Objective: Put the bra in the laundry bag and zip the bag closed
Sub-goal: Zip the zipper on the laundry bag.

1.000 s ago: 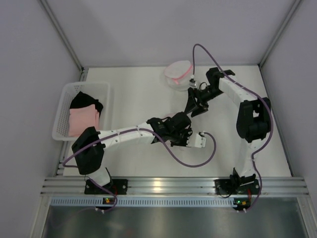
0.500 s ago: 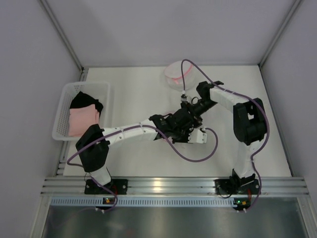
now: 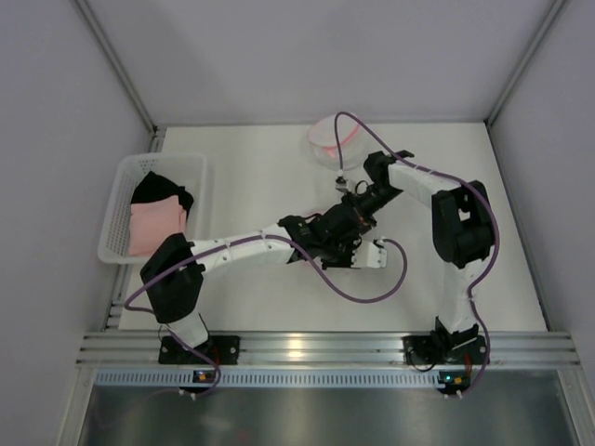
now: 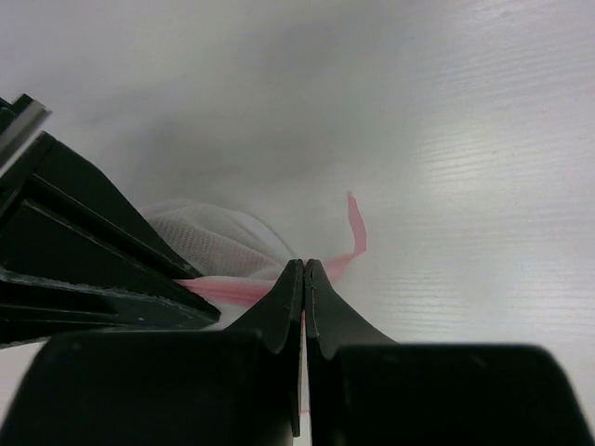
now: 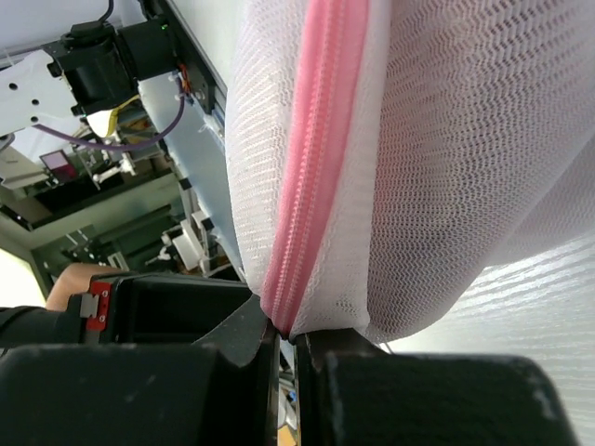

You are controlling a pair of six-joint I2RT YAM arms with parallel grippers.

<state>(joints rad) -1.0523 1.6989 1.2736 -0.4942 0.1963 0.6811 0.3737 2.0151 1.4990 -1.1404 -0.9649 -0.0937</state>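
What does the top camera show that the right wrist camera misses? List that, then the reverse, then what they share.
Only the top camera: the basket of clothes at the left, and the left arm and right arm whole.
Only the right wrist camera: the zipper teeth and mesh weave close up, with the right gripper closed on the zipper's lower end.
Both: a white mesh bag with pink trim, though I cannot tell whether it is the same one; part of the left arm; the table.

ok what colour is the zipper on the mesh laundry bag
Pink zipper on white mesh; clearest in the right wrist view.
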